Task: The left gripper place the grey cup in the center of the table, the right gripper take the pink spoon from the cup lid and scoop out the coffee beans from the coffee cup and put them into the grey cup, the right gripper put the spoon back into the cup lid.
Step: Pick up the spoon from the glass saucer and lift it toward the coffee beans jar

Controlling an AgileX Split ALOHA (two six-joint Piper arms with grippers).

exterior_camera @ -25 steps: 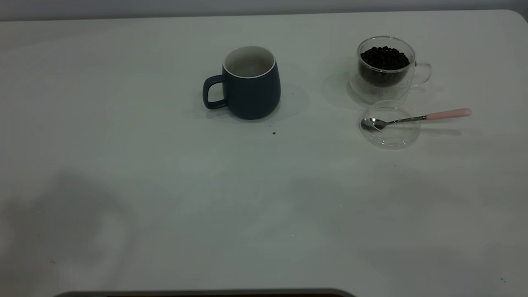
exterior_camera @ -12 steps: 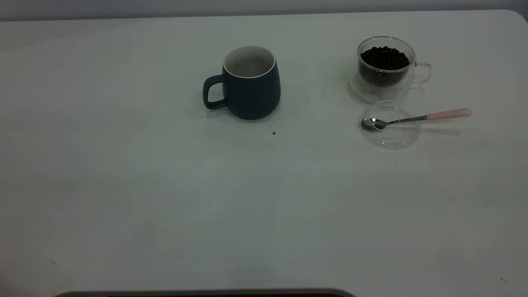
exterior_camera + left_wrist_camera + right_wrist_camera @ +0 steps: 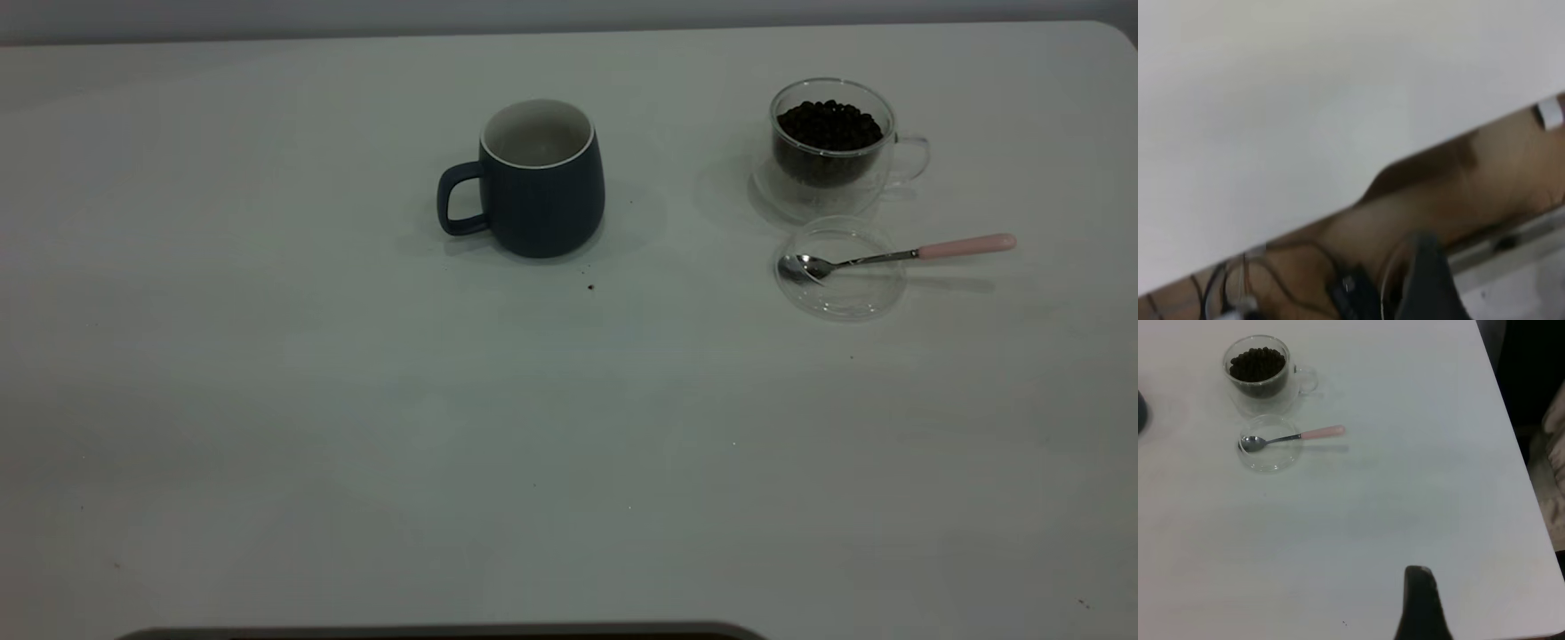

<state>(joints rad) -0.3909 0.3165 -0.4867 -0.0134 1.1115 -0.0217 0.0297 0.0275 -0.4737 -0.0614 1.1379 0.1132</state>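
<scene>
We see a pale bench from outside the rig, with neither arm over it. Toward the left of centre stands the grey cup, upright, handle pointing left, its pale inside showing no beans. A dark speck lies just in front of it. Well to its right stands the glass coffee cup, full of coffee beans. Just in front lies the clear cup lid, with the pink spoon resting bowl-down in it, pink handle reaching right past the rim. In each wrist view only a single dark finger shows, so we cannot tell how either arm's jaws stand.
</scene>
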